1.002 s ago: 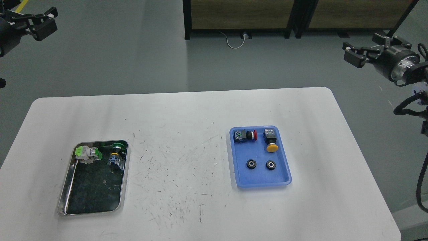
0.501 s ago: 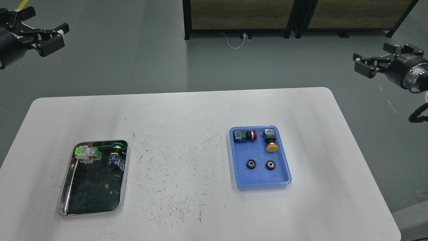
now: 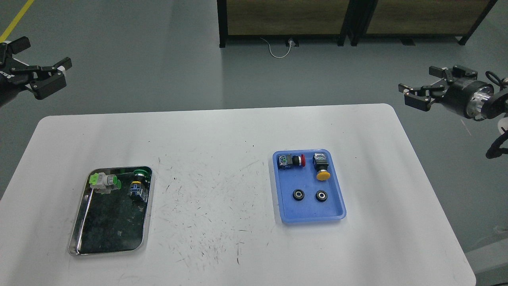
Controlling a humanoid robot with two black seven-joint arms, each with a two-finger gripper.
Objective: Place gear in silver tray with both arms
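Note:
Two small black bearings [image 3: 298, 194] [image 3: 321, 195] lie side by side in the near half of the blue plastic tray [image 3: 313, 217], right of the table's centre. The silver tray [image 3: 107, 230] lies at the near left; its dark bottom is mostly bare. My left gripper [image 3: 41, 67] is open and empty, beyond the table's far left corner, far from both trays. My right gripper [image 3: 421, 86] is open and empty, off the table's far right corner, pointing left.
The silver tray's far end holds a grey-and-green push button [image 3: 104, 182] and a green-capped switch [image 3: 138, 183]. The blue tray's far end holds a red button [image 3: 292, 160] and a yellow button [image 3: 322, 167]. The white table [image 3: 222, 159] is scuffed. Dark cabinets [image 3: 285, 20] stand beyond.
My left gripper has come down and slightly left. My right gripper has moved left and down toward the table's far right corner. Nothing on the table has moved.

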